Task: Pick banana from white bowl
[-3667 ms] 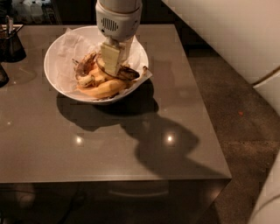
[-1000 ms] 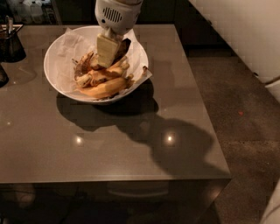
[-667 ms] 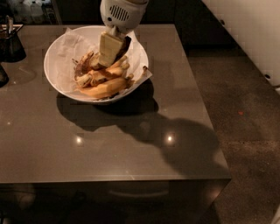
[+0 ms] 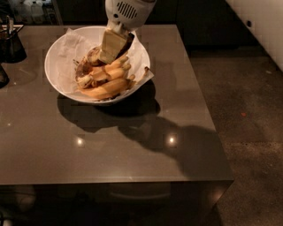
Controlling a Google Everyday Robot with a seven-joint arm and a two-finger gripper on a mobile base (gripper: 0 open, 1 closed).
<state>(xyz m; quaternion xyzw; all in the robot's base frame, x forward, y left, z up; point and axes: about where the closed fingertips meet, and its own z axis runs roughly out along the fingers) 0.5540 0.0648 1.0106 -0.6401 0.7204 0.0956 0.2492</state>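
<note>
We find the gripper at the top centre of the camera view, reaching down from its white, slotted wrist housing into the white bowl. Its claw is pinched on the banana. Only the broad beige face of the near finger is visible. Dark brown-black skin shows from behind that finger on its right side, pressed against it. We cannot see the far finger.

The banana sits over the back right part of the bowl, above the rest of the fruit and under the wrist housing. Most of its length is hidden by the finger, so we cannot tell which way it points.

The bowl stands on the far left part of a glossy grey-brown table. It is lined with crumpled white paper, which spills over the rim at the right. Several yellow-orange bananas lie piled in the front half of the bowl, touching one another. The finger tip hangs just above the back of this pile, and we cannot tell whether it touches.

A dark container stands at the far left edge of the table, well apart from the bowl. The bowl and arm cast a heavy shadow on the tabletop toward the front right. A speckled floor lies to the right of the table.
</note>
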